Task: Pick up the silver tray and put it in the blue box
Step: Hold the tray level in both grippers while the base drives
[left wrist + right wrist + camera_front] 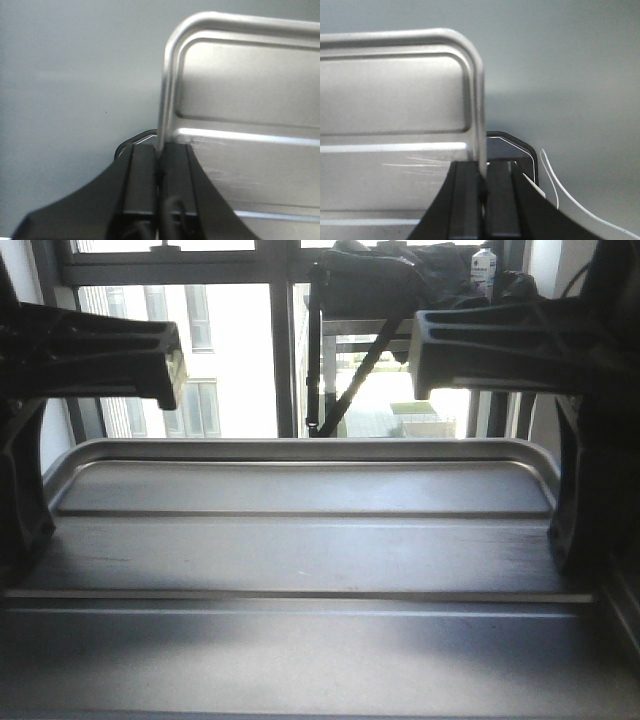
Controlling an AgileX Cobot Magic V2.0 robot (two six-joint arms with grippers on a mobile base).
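Note:
The silver tray (300,540) fills the lower front view, shiny, with a sloped rim and long raised ribs, held up close to the camera. My left gripper (35,520) grips its left rim and my right gripper (565,520) its right rim. In the left wrist view the left gripper (160,152) is shut on the thin edge of the tray (240,95) near a rounded corner. The right wrist view shows the right gripper (482,172) shut on the rim of the tray (395,100) the same way. The blue box is out of view.
Behind the tray is a large window with dark frames (285,340), a dark stand (345,390) and a white bottle (484,270) at the top right. A plain grey surface (75,90) lies beneath the tray. A thin white cable (555,185) curves beside my right gripper.

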